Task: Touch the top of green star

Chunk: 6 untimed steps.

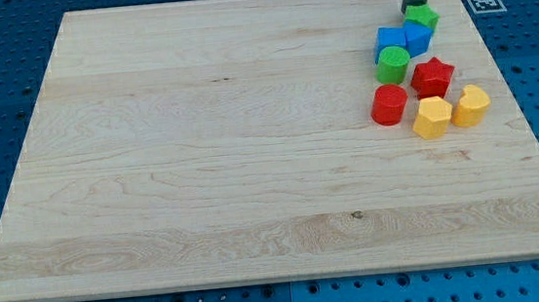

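Green star [423,15]: near the bench's [202,157] top right corner, above the blue blocks [403,38].
My tip [412,9]: I see it touching the star's upper left edge.
End effector: bare rod, nothing pinched.
Writing: a marker tag [482,1] right of the star, no readable text.

No readable text — only a fiducial marker [480,1] (black-and-white) on the table.

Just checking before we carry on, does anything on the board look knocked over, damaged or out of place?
Nothing stands out. The blocks sit flat in one cluster near the view's top right: green star, two blue blocks, green cylinder, red star, red cylinder and two yellow blocks. My tip is at the green star's upper edge.
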### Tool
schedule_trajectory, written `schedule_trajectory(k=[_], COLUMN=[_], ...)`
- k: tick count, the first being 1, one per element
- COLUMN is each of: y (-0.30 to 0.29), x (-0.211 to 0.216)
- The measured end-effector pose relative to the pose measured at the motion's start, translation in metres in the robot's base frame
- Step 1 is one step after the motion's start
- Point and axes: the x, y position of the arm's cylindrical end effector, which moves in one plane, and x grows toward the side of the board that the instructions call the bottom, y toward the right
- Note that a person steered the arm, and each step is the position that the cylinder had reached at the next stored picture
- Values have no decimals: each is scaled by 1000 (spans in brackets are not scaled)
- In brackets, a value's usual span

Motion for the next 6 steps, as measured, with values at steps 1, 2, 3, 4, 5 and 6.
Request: schedule_trajectory(k=[1, 2, 3, 4, 5, 6], y=[9, 15, 9, -14, -15, -15], x=[6, 3, -31, -30, -30, -14])
